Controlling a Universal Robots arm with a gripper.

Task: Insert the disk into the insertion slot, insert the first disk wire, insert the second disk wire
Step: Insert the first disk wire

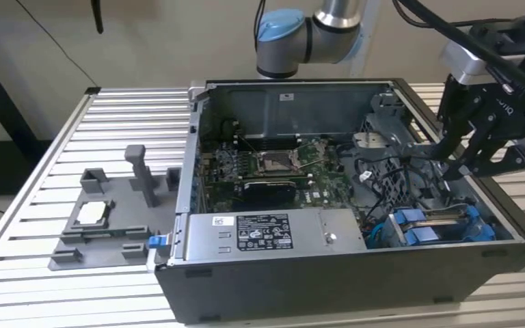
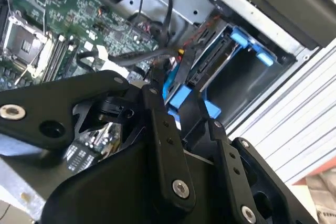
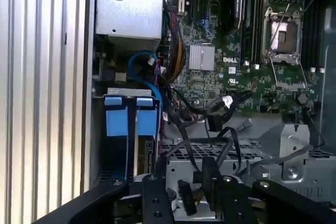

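On the ribbed aluminium tabletop [image 1: 25, 205] stands the open black computer case [image 1: 335, 287]. We see the silver-grey disk [image 1: 440, 225], clipped in its bright blue plastic carrier, already seated in the corner slot. Our black tool [image 1: 463, 164] hangs over the case near it, among loose black wires [image 3: 210, 121]. It is partly open. In our judgement, a wire plug should meet the disk's port squarely and go straight in, without twisting.

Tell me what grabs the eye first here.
The bright blue carrier of the disk stands out, seated in the bay at the near corner of the open computer case, on the exterior view's right. The black gripper hangs above it, over loose black cables.
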